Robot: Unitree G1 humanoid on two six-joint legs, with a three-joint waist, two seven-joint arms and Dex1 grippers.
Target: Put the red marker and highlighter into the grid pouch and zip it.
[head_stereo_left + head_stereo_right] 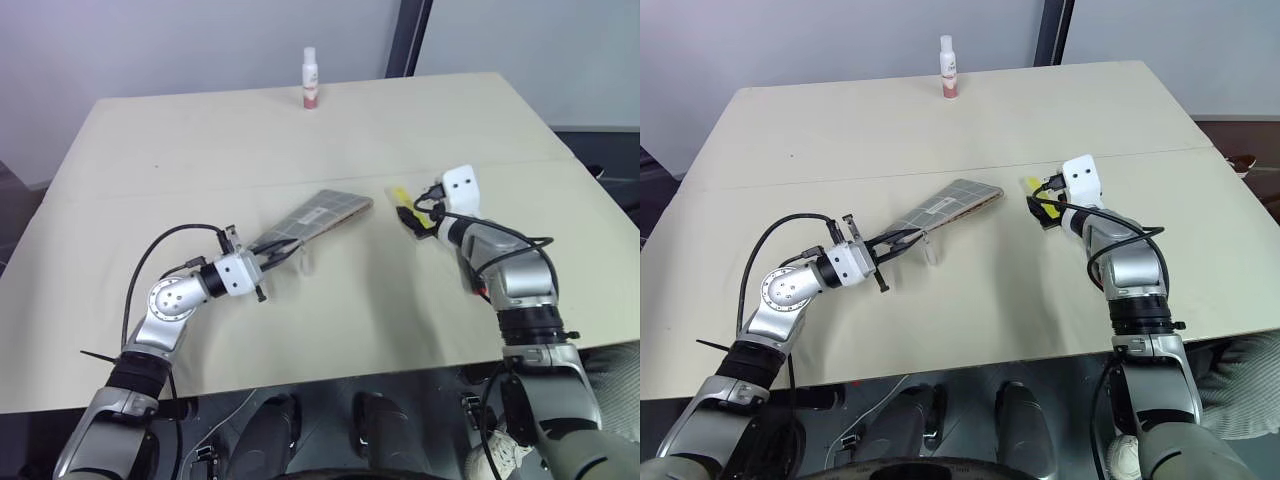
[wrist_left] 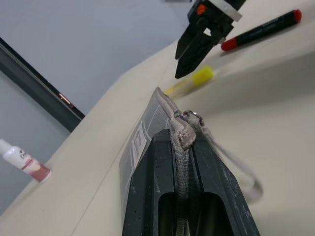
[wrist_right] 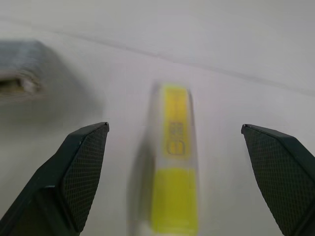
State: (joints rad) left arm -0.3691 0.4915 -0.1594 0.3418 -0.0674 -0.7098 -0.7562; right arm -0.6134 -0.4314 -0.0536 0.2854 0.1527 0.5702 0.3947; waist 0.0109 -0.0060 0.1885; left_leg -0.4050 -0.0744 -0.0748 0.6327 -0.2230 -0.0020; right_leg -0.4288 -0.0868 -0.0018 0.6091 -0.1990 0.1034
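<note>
Nearest the robot, the left gripper (image 1: 902,243) has its two black, matte fingers pressed flat together on the near end of the grid pouch (image 1: 318,214), pinching the soft fabric lip beside the metal zipper pull (image 2: 192,116); a thin pale strap loops out from that end. The pouch is a flat, rectangular grey fabric piece crossed with white grid lines and bearing a small white label patch, and it slants up from the gripper with its far end over the table (image 1: 300,330), a broad, smooth, beige surface with a faint seam running across it. To the right, the right gripper (image 3: 177,162) stands with its fingers spread wide and holds nothing; the inner pads (image 3: 86,162) show a fine cross-hatched texture. Between and just ahead of those fingers lies the highlighter (image 3: 173,162), a short, chunky, bright yellow barrel with a glossy plastic surface, resting on the table just right of the pouch's far end. In the left wrist view, the red marker (image 2: 261,30) lies beyond the right gripper, slim and rod-like, black mid-body with red ends. Farthest off, near the table's back edge, stands a small white bottle (image 1: 310,77) with a reddish base, upright and cylindrical.
</note>
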